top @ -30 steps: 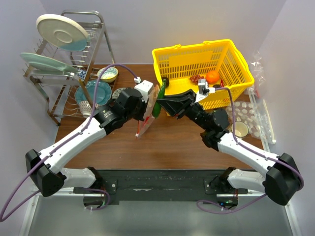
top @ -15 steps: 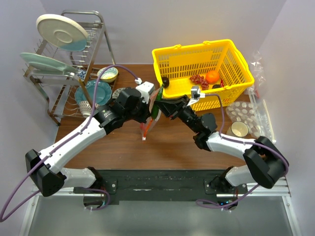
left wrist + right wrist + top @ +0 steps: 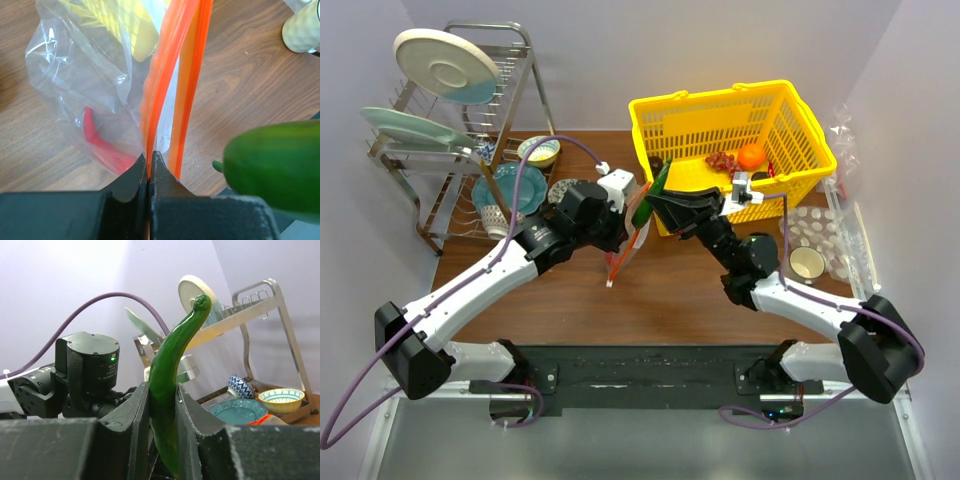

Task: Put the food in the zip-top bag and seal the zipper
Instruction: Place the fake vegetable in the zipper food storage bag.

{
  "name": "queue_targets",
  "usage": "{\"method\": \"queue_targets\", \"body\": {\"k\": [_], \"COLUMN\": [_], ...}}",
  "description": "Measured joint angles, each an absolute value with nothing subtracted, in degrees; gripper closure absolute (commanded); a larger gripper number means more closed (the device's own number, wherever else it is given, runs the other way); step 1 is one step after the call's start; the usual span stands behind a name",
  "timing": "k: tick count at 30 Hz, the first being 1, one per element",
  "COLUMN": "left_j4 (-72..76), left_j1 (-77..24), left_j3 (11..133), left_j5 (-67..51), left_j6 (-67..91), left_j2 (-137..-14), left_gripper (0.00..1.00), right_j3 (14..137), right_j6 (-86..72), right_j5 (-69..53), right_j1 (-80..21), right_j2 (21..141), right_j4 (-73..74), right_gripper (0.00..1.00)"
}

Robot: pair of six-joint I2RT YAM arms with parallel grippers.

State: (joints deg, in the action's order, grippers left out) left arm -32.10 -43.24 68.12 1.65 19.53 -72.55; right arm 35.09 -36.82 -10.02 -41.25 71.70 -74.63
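Observation:
My left gripper [image 3: 623, 228] is shut on the red-orange zipper [image 3: 170, 75] of the clear zip-top bag [image 3: 85, 75], which hangs from it above the table [image 3: 670, 290]. A red item [image 3: 102, 147] lies inside the bag. My right gripper [image 3: 658, 203] is shut on the long green vegetable [image 3: 167, 390], held upright just right of the bag's mouth. The vegetable also shows in the left wrist view [image 3: 275, 170] and the top view [image 3: 653, 190]. The orange [image 3: 752, 155] and the grapes [image 3: 722, 160] lie in the yellow basket [image 3: 790, 105]. A dark round fruit [image 3: 656, 163] shows at the basket's left corner.
A dish rack [image 3: 460, 120] with plates stands at the back left, with bowls [image 3: 540, 150] and a teal plate [image 3: 515, 188] beside it. A cup [image 3: 807, 262] and dimpled clear packaging [image 3: 825, 235] sit at the right edge.
My right gripper has moved the green vegetable slightly right, still at the bag's mouth. The bag has swung a little to the right in my left gripper.

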Motion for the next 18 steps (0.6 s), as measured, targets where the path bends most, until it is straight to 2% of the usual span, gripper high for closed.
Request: {"method": "queue_targets", "body": {"k": [18], "left_j4": [-32.1], "left_j1": [-43.2], "left_j3": [68.5], "left_j5": [-7.8], "left_j6": [22.8], "left_j2": [-70.7], "left_gripper": [1.00], "right_j3": [36.3], "right_j6": [-35.6], "right_j5": [-9.5], "right_j1": [-41.3], "right_j2": [78.4], "right_j4": [-74.6], "right_gripper": [1.00]}}
